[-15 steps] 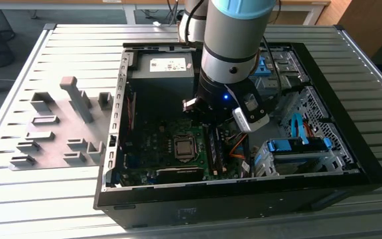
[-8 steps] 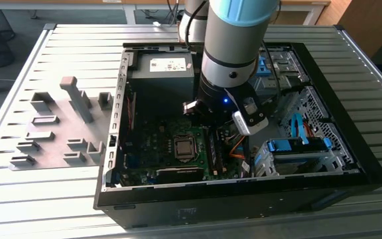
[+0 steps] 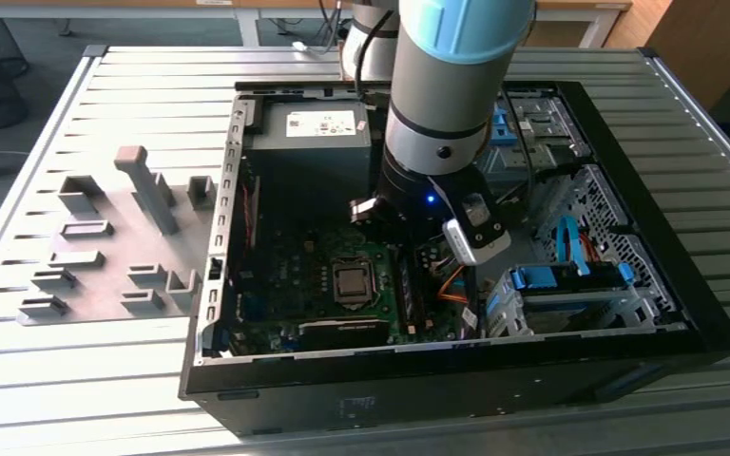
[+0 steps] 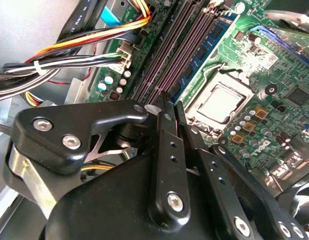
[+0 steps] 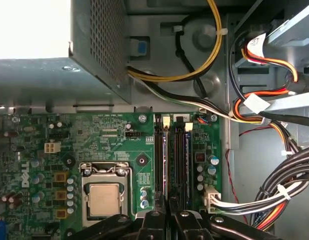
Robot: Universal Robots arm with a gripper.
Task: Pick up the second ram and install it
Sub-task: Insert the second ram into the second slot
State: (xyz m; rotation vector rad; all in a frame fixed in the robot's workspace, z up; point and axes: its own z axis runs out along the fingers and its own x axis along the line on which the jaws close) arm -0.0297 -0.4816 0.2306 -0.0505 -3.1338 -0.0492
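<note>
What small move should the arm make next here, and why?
Probably a short, straight push down: the gripper sits right over the long black memory sockets beside the processor, lined up along them, so sideways correction looks unneeded.

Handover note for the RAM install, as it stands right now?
Gripper: down inside the open computer case, fingertips close together right at the motherboard's memory slots. Whether they clamp anything cannot be told.
Second ram: in both wrist views a stick stands in the slots in line with the fingertips; whether it is fully seated and latched cannot be told.
Nearby: processor socket on one side of the slots, cable bundle on the other.
Grey tray sits on the table at the exterior view's left, outside the case.
Left: confirm seating.
</note>
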